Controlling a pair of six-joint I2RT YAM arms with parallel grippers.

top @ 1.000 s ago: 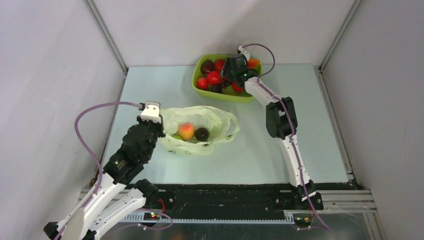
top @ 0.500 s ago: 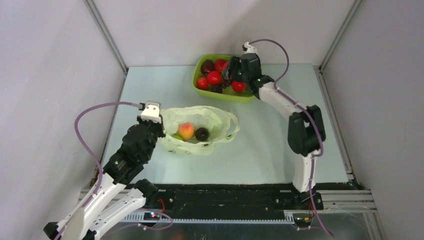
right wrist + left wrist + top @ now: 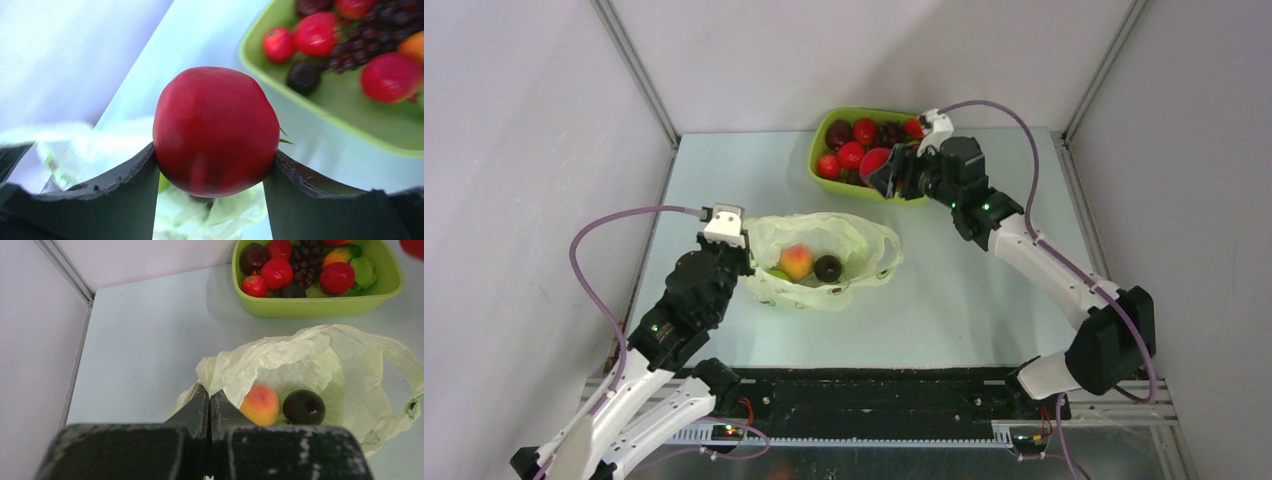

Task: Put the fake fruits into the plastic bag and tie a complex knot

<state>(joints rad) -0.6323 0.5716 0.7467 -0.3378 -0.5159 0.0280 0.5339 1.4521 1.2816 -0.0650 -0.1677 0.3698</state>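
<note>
Task status: loading in progress, tying not started.

1. Bag [image 3: 859, 232]: lies open on the table [image 3: 724, 170], near and left of the tray [image 3: 815, 152]. Mouth faces up.
2. Bag contents: one peach [image 3: 796, 262] and one plum [image 3: 828, 268], side by side and touching or nearly so. A green sliver shows beneath them; it cannot be identified.
3. Left gripper [image 3: 209, 407]: jaws closed flat on the left rim of the bag, propping the mouth open.
4. Right gripper [image 3: 212, 167]: jaws clamped on a red apple [image 3: 215, 130], one finger on each side. The apple hangs above the middle of the near rim of the tray, well apart from the bag.
5. Tray: at the far side of the table. It holds several red fruits, grapes [image 3: 305, 260], a dark fruit and an orange piece.

Remaining work, as judged:
- Carry the apple left and near to the bag mouth and release it.
- Transfer each fruit left in the tray the same way.
- Gather the handles [image 3: 400, 367], which lie loose and untied, and form the knot.
</note>
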